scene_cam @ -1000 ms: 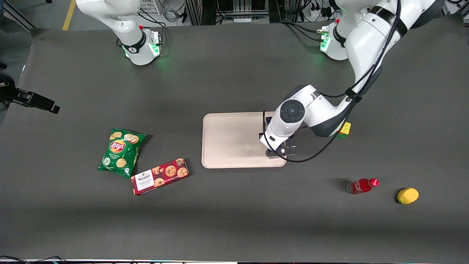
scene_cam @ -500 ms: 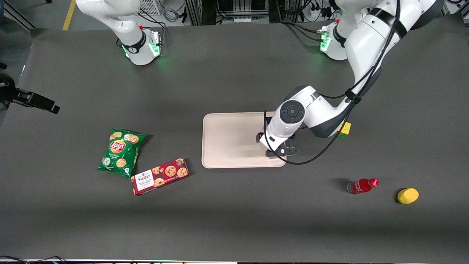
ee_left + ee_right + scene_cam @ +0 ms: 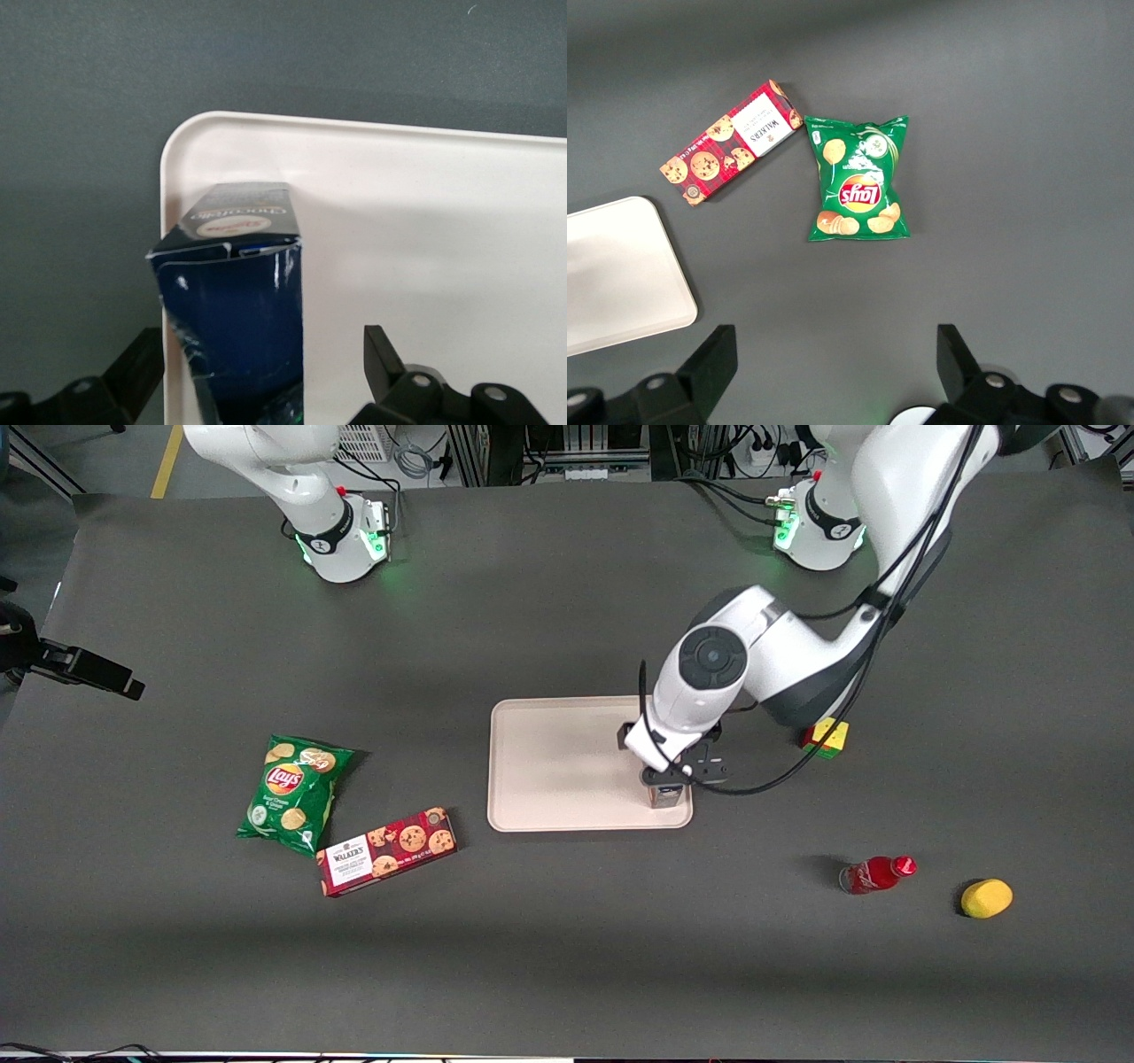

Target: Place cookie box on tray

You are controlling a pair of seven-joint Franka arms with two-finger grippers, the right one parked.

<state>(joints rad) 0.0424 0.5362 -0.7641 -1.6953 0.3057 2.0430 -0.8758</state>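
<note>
The cookie box (image 3: 235,301) lies along an edge of the tray (image 3: 425,221), one end near a corner — the corner near the front camera, at the working arm's end. The gripper (image 3: 257,372) is just above it, fingers spread wide and not touching it. The arm hides most of the box from the front.

Well apart from the gripper (image 3: 668,784), toward the parked arm's end of the bench (image 3: 567,965), lie a green Lay's chip bag (image 3: 295,793) and a red Walkers box (image 3: 388,852). Toward the working arm's end sits a colored block (image 3: 826,738) – and nearer the front camera, a red bottle (image 3: 875,874) and a yellow fruit (image 3: 986,898).
</note>
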